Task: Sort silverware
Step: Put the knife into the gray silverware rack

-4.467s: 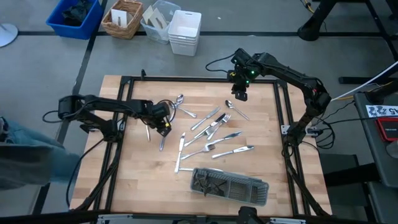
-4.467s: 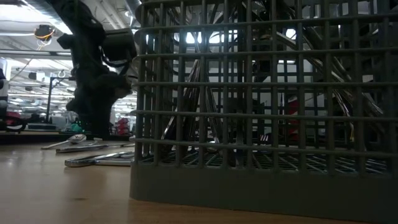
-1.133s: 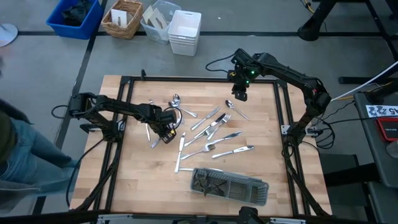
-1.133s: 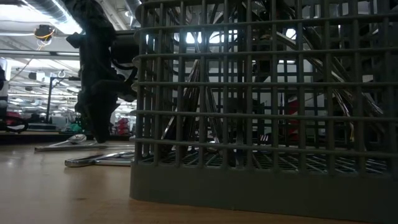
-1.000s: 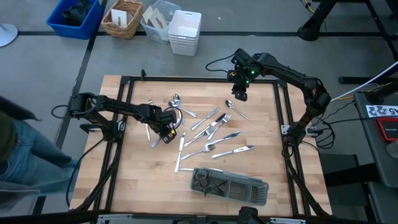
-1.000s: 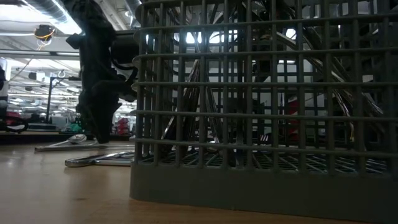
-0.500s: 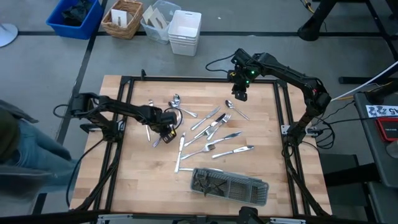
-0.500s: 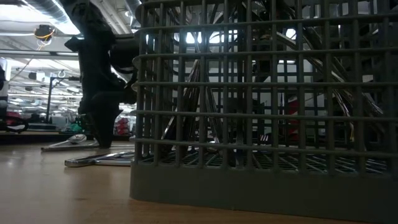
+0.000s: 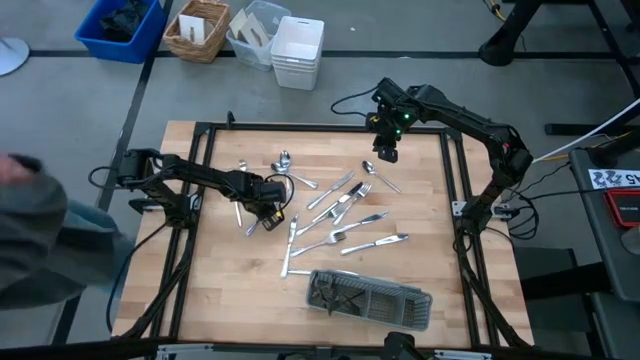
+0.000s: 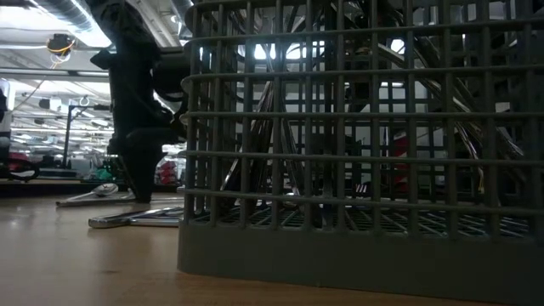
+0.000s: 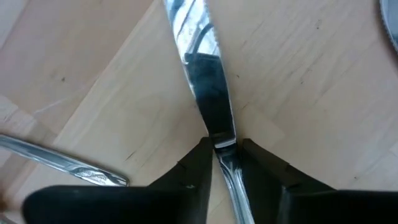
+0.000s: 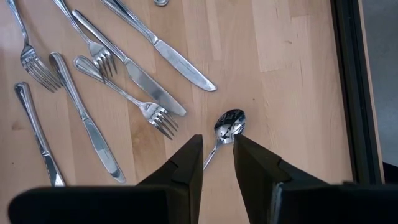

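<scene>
The left arm stretches low across the left half of the table (image 9: 200,290), its left gripper (image 9: 268,215) pressed down near the middle. In the left wrist view its fingers (image 11: 196,177) are closed on a knife (image 11: 208,93) lying flat on the wood, pinching it where blade meets handle. The right arm reaches in from the right edge, elbow bent, with the right gripper (image 9: 386,150) hovering near the upper middle, fingers slightly apart and empty, above a spoon (image 12: 227,127). The silverware (image 9: 340,215) lies scattered around the centre of the table, and a grey mesh tray (image 9: 368,298) sits at lower centre with some pieces inside. A person (image 9: 40,240) stands blurred at the left edge
</scene>
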